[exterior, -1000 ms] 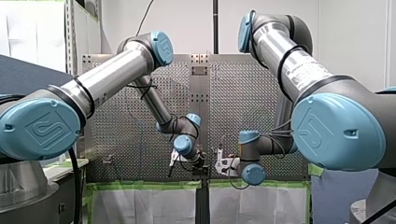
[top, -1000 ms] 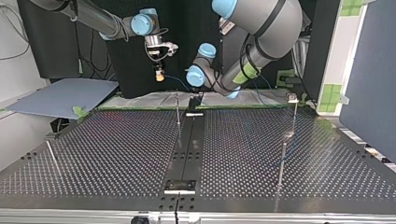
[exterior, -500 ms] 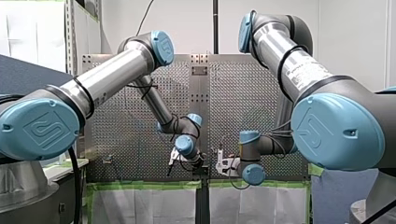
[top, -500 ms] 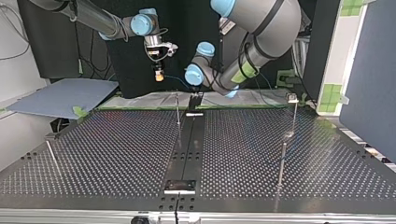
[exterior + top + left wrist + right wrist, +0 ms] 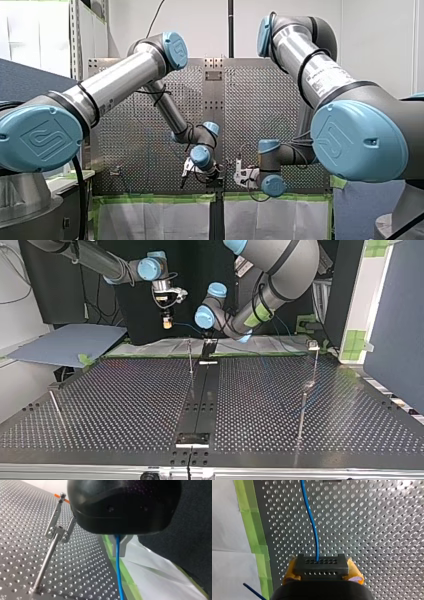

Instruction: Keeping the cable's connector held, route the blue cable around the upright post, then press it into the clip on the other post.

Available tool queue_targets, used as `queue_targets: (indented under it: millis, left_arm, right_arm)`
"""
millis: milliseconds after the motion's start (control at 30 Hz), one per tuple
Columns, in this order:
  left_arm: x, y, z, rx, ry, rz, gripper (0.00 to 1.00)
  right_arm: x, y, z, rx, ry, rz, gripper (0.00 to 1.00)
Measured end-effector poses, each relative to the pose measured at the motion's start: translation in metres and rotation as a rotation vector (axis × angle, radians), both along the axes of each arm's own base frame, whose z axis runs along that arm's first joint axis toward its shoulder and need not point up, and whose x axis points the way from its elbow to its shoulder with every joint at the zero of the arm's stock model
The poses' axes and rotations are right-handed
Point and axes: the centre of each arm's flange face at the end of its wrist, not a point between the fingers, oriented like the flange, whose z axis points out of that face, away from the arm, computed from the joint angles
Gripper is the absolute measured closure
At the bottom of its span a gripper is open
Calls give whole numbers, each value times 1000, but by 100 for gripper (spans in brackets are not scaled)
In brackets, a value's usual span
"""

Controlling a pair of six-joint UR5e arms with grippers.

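Note:
A thin blue cable (image 5: 312, 517) runs out of a black connector (image 5: 322, 566), and my right gripper (image 5: 322, 576) is shut on that connector with its yellow pads (image 5: 289, 573). In the top view my right gripper (image 5: 165, 322) hangs above the table's far edge. From there the cable (image 5: 187, 327) sags across to my left gripper (image 5: 209, 342). In the left wrist view my left gripper (image 5: 120, 546) has its metal fingers shut on the cable (image 5: 118, 575). A post with a forked clip (image 5: 58, 530) stands beside it.
On the perforated table (image 5: 125, 405), a thin upright post (image 5: 190, 357) stands near the far middle. A clip post (image 5: 314, 347) and another post (image 5: 302, 410) stand at the top view's right. A slanted rod (image 5: 55, 407) is at its left. Green tape (image 5: 126, 577) lines the table's far edge.
My left gripper's fingers have shut on the blue cable. Both grippers have shifted slightly towards the top view's left, and the right one rose a little with the connector.

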Motion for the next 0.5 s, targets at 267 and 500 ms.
queue_targets:
  millis: [267, 500]
  left_arm:
    - [2, -2, 2, -8, -35, 29, 100]
    - [3, -9, 3, -37, -65, 28, 100]
  right_arm:
    - [-7, -14, 0, 24, 14, -22, 100]
    - [-15, -24, 1, 25, 17, -43, 100]
